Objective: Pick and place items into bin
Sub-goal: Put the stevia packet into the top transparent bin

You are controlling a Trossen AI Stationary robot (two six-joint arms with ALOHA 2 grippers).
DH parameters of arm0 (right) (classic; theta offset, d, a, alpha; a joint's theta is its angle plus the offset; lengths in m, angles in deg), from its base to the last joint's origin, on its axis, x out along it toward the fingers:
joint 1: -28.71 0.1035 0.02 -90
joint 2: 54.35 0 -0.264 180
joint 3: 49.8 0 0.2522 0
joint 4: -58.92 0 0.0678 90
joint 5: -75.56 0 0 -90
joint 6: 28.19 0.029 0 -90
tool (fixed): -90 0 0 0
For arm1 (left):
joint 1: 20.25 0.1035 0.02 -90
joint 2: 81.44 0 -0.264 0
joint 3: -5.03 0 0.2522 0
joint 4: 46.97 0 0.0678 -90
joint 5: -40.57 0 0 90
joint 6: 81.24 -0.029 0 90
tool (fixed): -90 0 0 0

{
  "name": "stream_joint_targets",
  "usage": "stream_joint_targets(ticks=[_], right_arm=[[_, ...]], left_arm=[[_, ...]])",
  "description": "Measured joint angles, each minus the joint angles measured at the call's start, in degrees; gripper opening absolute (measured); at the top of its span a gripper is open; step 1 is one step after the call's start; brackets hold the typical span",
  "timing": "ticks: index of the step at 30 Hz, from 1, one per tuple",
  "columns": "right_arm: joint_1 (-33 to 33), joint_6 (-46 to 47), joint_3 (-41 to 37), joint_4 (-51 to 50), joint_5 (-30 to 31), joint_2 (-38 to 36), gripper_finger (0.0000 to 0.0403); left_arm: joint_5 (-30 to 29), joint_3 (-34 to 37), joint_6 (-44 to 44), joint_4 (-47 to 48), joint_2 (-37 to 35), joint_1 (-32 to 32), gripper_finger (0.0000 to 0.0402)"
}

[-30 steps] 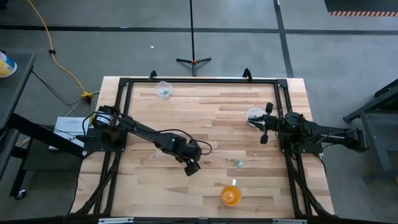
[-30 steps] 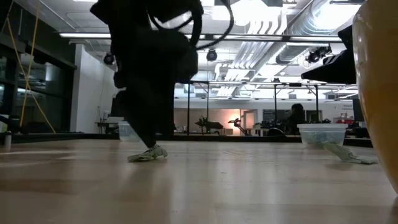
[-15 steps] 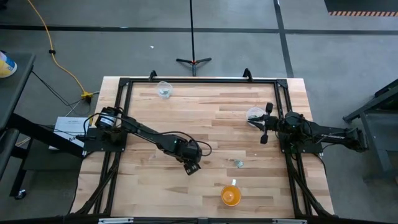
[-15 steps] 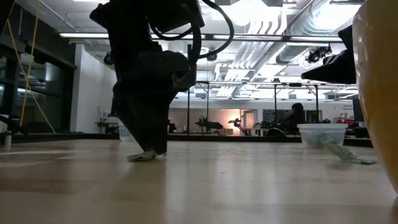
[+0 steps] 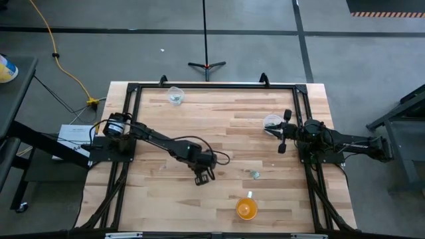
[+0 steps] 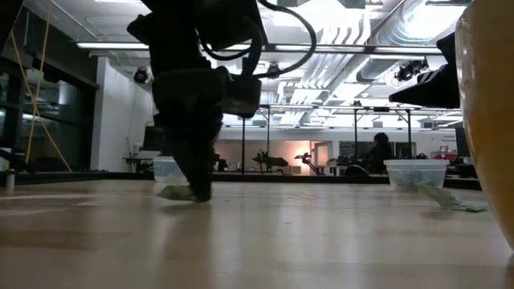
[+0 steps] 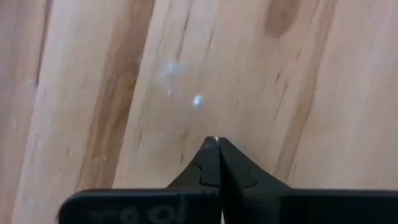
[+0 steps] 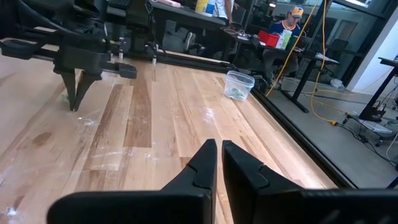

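Left fingers (image 7: 217, 149) together, touching table (image 7: 311, 93)

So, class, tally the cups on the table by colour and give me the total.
Clear cups: 2
Orange cups: 1
Total: 3

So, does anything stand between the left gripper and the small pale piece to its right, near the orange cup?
Nothing visible does. In the high view, only bare table lies between the left gripper and the pale piece. The orange cup stands well off that line.
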Motion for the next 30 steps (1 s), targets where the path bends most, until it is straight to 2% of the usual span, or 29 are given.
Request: stream_joint_targets(ticks=[4,8,14,18,22,26,30], right_arm=[[-0.01,0.35,0.00,0.06,0.10,0.00,0.0014],[-0.02,1.27,0.00,0.39,0.09,0.00,0.0014],[-0.01,1.95,0.00,0.92,0.13,-0.02,0.0014],[-0.02,2.16,0.00,0.92,1.33,-0.02,0.0014],[-0.02,2.57,0.00,0.94,3.16,-0.02,0.0014],[-0.02,2.58,0.00,0.94,4.03,-0.02,0.0014],[0.00,2.60,0.00,0.94,4.00,-0.02,0.0013]], left_arm=[[-0.47,-2.94,-6.83,7.38,-0.36,2.75,0.0041],[-3.91,-8.46,-14.81,18.45,-0.90,6.92,0.0020],[-20.54,-15.62,-24.22,36.51,-0.92,16.12,0.0035],[-25.27,-17.98,-28.81,40.35,-1.00,24.30,0.0025],[-24.97,-18.12,-36.37,38.88,-0.99,33.91,0.0021],[-23.00,-18.13,-39.72,36.85,-1.00,42.63,0.0024],[-18.59,-18.15,-43.27,35.06,-1.01,48.92,0.0024]])
